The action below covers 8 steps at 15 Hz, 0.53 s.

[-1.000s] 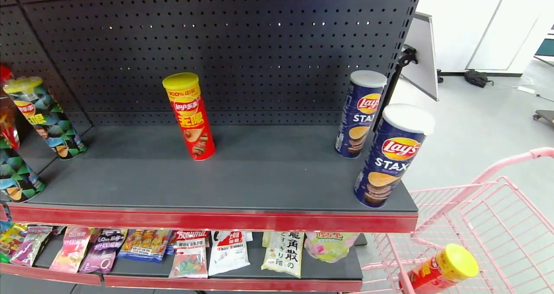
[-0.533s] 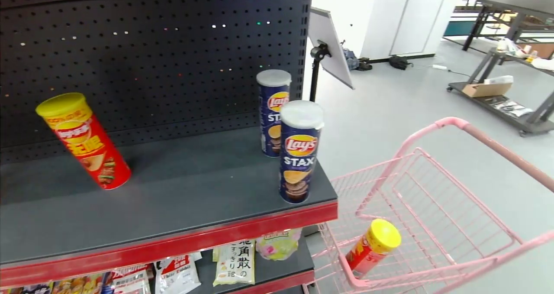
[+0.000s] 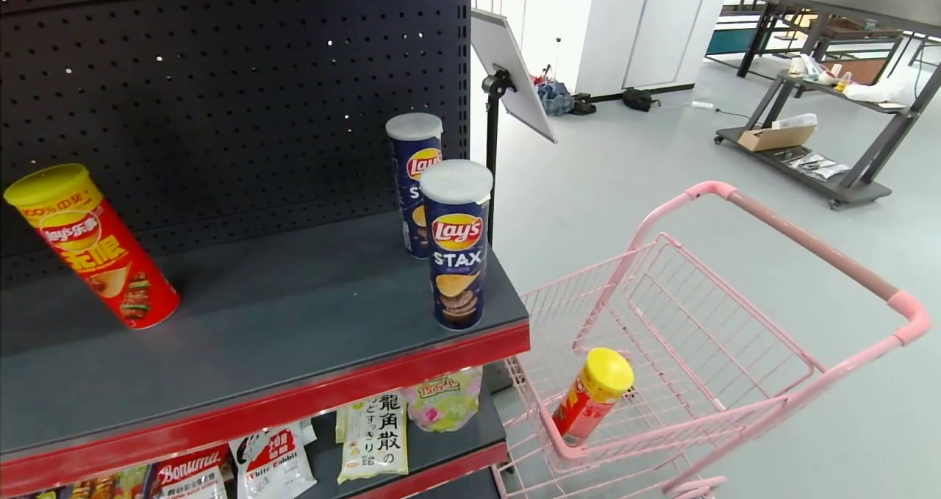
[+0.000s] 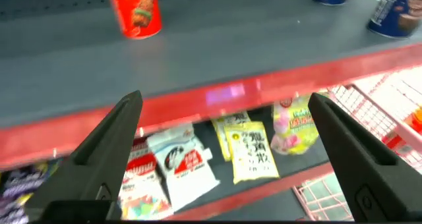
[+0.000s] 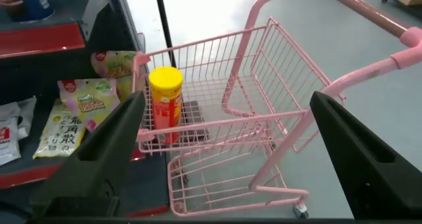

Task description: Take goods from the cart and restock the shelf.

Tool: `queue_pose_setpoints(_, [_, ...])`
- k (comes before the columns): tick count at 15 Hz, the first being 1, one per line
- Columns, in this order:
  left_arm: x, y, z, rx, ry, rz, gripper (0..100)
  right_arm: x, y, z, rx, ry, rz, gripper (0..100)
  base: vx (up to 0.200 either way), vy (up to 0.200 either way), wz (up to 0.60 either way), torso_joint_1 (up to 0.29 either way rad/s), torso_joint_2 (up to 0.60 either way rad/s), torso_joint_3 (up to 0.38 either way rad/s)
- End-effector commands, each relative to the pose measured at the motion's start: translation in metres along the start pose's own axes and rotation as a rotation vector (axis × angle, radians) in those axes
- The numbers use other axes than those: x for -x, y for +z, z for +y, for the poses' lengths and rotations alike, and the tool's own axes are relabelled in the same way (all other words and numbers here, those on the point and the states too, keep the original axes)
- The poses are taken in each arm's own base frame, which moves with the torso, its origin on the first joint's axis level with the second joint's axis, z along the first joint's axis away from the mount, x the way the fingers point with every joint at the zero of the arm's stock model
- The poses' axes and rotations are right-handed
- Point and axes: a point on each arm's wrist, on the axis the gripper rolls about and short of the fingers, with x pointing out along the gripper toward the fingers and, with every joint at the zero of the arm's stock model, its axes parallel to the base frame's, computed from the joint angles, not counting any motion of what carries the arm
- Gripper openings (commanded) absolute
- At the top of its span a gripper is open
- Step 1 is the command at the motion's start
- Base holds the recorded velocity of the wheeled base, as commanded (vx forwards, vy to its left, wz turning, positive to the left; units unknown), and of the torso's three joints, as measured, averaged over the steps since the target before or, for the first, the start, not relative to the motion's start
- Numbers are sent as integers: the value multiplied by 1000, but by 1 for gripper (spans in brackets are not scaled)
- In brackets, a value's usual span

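A pink wire cart (image 3: 742,322) stands to the right of the shelf, and a red chip can with a yellow lid (image 3: 592,396) leans in its near left corner. The same can (image 5: 165,102) stands in the cart (image 5: 277,85) below my right gripper (image 5: 224,151), which is open and empty. On the dark shelf (image 3: 257,322) stand a red can with a yellow lid (image 3: 92,245) and two blue cans (image 3: 456,245) (image 3: 414,179) near the right end. My left gripper (image 4: 227,155) is open in front of the shelf's red edge (image 4: 224,95).
The lower shelf (image 3: 412,447) holds several snack bags (image 4: 247,148). A black pegboard (image 3: 220,95) backs the shelf. A white board on a black stand (image 3: 511,76) rises behind the shelf's right end. A low rack with boxes (image 3: 809,153) stands across open grey floor.
The head camera has swung right, so the shelf now sits at the left and the whole cart shows. The cans themselves have not moved.
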Motion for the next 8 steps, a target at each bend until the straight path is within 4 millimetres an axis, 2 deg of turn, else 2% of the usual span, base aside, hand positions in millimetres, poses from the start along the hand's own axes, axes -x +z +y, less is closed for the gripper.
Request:
queue_pose_setpoints(1, [0,0,0,0,0,1,100,0,0,0,1,1,1,100,-200,0,0,-12,-2,12])
queue_pose_setpoints(2, [0,0,0,0,0,0,100,0,0,0,1,1,1,100,-200,0,0,-7,-7,12])
queue_pose_setpoints(8, [0,0,0,1,0,1,100,0,0,0,-1,1,1,100,0,0,0,-5,10,8])
